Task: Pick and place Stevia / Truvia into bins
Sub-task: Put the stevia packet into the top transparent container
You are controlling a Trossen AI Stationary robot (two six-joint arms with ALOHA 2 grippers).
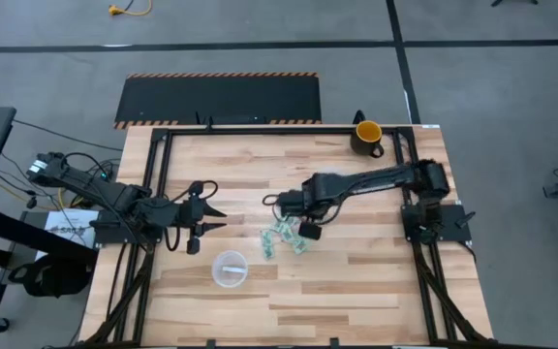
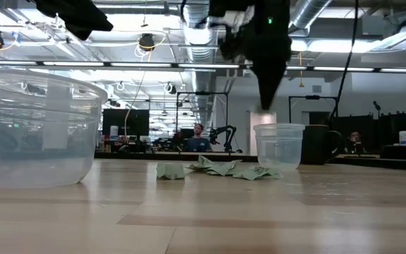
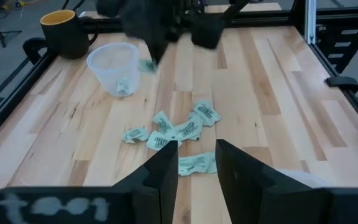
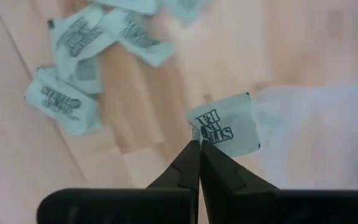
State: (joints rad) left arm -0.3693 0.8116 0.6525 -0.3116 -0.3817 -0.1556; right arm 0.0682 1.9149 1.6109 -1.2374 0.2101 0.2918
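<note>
One sachet (image 4: 225,124) is pinched in the right end effector (image 4: 199,146); it should release only once centred above the cup (image 3: 114,66).

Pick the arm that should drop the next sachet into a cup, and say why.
Right. Its end effector is already shut on a Stevia sachet beside a clear cup. The left end effector holds nothing and hangs back from the pile.

Bare table (image 1: 356,291) toward the near-right corner; sachets (image 1: 284,237) and two cups (image 1: 229,269) crowd the middle; mug (image 1: 367,136) stands at the far edge.
</note>
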